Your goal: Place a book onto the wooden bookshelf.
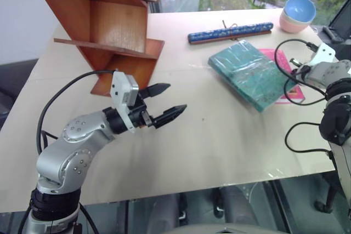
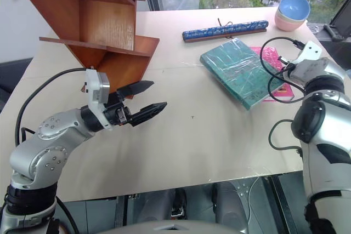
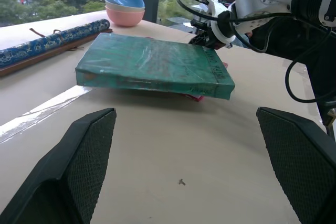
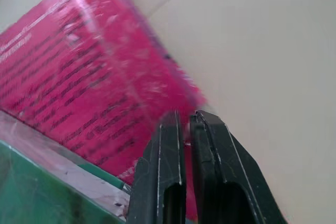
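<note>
The book (image 1: 249, 75), teal-green and plastic-wrapped, lies flat on the table right of centre, on top of a smaller pink book (image 4: 89, 77). The wooden bookshelf (image 1: 118, 26) stands at the table's far left, its angled reddish-brown panels and thin shelf board facing me. My left gripper (image 1: 175, 98) hovers open in front of the shelf, pointing toward the book (image 3: 152, 61) with nothing between its fingers. My right gripper (image 4: 185, 116) is shut, its tips just over the pink book's edge beside the teal book's right side. It also appears beyond the book, as the right gripper (image 3: 203, 38).
A long blue patterned roll (image 1: 230, 32) lies behind the book. Stacked blue and pink bowls (image 1: 298, 13) stand at the far right corner. Cables loop around my right wrist (image 2: 274, 80). The table's near edge (image 1: 192, 190) runs below my arms.
</note>
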`<state>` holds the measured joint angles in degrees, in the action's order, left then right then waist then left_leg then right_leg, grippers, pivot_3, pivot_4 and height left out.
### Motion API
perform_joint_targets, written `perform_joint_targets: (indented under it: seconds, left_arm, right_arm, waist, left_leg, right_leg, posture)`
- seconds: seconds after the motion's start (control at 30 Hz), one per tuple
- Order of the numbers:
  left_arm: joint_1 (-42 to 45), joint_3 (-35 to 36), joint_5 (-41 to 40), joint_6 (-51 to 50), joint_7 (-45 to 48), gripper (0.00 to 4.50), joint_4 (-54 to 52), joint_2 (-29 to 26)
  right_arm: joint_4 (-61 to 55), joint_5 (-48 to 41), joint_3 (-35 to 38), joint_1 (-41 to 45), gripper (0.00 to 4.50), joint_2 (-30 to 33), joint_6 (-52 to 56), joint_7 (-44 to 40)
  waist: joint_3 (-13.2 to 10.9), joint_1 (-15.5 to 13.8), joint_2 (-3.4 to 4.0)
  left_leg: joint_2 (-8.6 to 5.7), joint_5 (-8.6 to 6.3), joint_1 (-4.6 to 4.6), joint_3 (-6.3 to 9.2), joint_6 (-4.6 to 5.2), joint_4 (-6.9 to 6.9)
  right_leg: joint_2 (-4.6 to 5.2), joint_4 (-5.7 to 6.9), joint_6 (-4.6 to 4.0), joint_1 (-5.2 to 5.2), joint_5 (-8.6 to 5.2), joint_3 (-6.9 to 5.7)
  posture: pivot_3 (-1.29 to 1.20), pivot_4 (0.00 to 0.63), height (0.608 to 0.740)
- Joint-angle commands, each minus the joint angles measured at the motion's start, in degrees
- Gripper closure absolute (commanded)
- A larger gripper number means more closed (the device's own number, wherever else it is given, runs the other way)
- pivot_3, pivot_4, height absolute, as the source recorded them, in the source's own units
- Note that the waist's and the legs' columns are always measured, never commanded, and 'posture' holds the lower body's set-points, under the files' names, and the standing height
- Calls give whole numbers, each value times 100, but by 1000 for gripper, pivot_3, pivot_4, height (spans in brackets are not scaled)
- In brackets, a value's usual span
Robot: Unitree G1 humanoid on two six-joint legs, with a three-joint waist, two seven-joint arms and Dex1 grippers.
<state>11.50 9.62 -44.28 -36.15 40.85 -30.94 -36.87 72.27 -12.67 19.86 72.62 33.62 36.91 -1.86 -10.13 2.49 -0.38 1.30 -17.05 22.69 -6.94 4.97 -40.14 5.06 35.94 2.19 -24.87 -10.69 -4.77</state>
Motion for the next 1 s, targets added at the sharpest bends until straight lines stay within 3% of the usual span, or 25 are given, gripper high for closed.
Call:
perform_joint_targets:
  seconds: [0.03, 0.17, 0.23, 0.63, 1.0]
  left_arm:
    - [150, 3, -10, 111, 36, 0, -63, -2]
    - [213, -57, -1, 107, 22, 0, -51, 40]
    - [213, -58, 2, 108, 26, 0, -57, 43]
    - [23, 90, -5, 158, 189, 0, -184, -154]
    - [-179, 280, -98, 106, 158, 0, -319, -294]
  right_arm:
    - [-346, 1002, -1130, -104, 4161, 292, -687, -952]
    - [-215, 1968, -2195, -299, 4161, 621, -1316, -1615]
    - [-106, 2085, -2330, -343, 4161, 730, -1372, -1899]
    - [315, 1369, -1463, -428, 4161, 670, -701, -2755]
    - [244, 1331, -1356, -540, 4161, 464, -693, -3155]
  waist:
    - [-1, -28, 3]
    - [-2, -67, 4]
    - [-2, -49, 5]
    - [-3, -4, 9]
    - [-3, -3, 9]
  left_leg:
    - [-1, 0, 4, 2, 0, 0]
    - [-5, 0, 13, 11, 0, 0]
    - [-6, 0, 14, 11, 0, 1]
    - [-1, 3, 4, 5, -5, 0]
    - [-2, 3, 5, 7, -5, 1]
  right_leg:
    - [2, 0, 0, -2, 0, -2]
    - [8, -7, 0, -2, -1, -14]
    - [8, -8, 1, -2, -1, -15]
    - [3, -4, 0, 1, -1, -7]
    - [4, -5, 0, 1, -1, -8]
  posture:
    - [0, 150, 738]
    - [0, 150, 738]
    - [0, 150, 738]
    - [0, 150, 738]
    - [0, 150, 738]
